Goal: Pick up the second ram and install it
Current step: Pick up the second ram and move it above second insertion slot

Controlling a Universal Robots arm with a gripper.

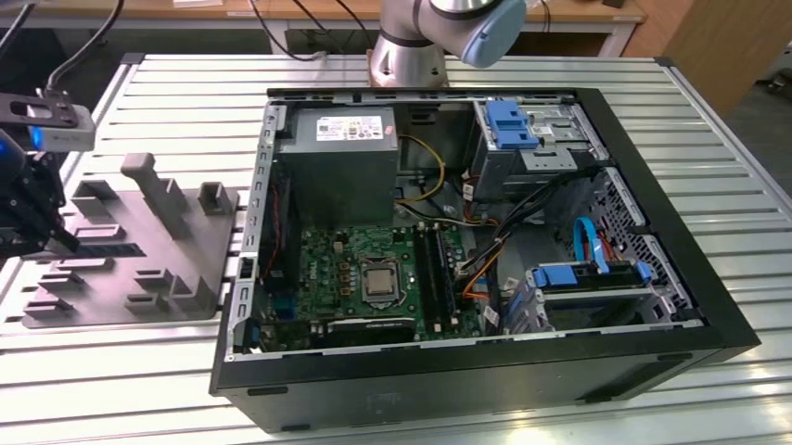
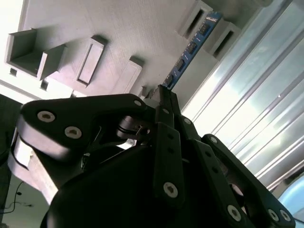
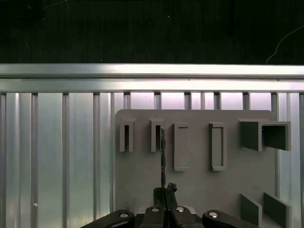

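One thin, flat memory card, the second ram, is clamped endwise by the fingers; its long axis runs straight ahead over the grey moulded plate.

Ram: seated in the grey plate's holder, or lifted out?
Lifted out. In both wrist views the ram is held on edge above the plate's blocks, with the end effector shut on its near end.

One computer case and one grey moulded plate sit on the desk. One card, the second ram, is at the plate. The case holds one motherboard, one power supply and seemingly two blue-tabbed drive brackets.
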